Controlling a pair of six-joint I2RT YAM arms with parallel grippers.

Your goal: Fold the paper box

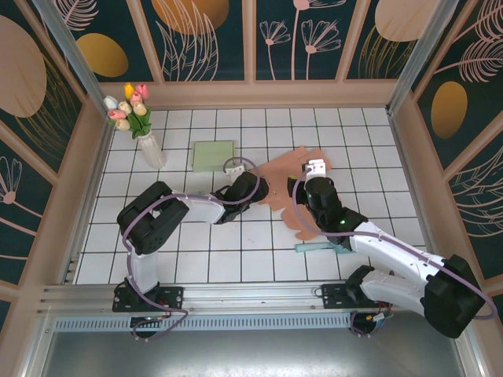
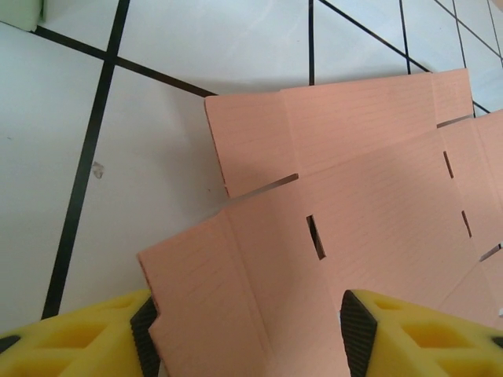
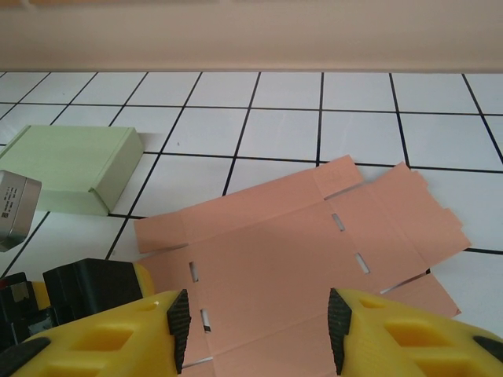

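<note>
Top external check: paper box [image 1: 283,177] unfolded on the table, both arms at it

Top external view: the paper box lies as a pink sheet with flaps and slots on the white tiled table [image 1: 196,251], right of centre. Both arms reach in to it, the left arm from the left side and the right arm from the near right. The right arm covers part of the sheet's near edge. A closed green box [image 1: 213,155] sits just beyond the sheet's left end, apart from it. A vase [image 1: 151,149] of tulips [image 1: 130,106] stands toward the far left corner, well apart from the sheet. A teal strip [image 1: 314,247] lies on the tiles beside the right arm, toward the near edge.

Left wrist view: the left gripper [image 2: 250,314] has its jaws partly apart. One panel of the sheet spans the gap between the yellow fingers [image 2: 78,338]. The panel's edge meets the black pad on the left of the view, and the pad on the right overlaps the panel. Whether either pad presses the panel cannot be told. Slots and creases in the sheet are plain to see.

Right wrist view: the right gripper [image 3: 258,314] has its jaws at a middling width with nothing clamped. The sheet lies flat on the tiles beyond and below the fingertips. The green box sits to the left, and the left gripper's black and yellow body shows at the lower left, by the sheet's left edge.
</note>
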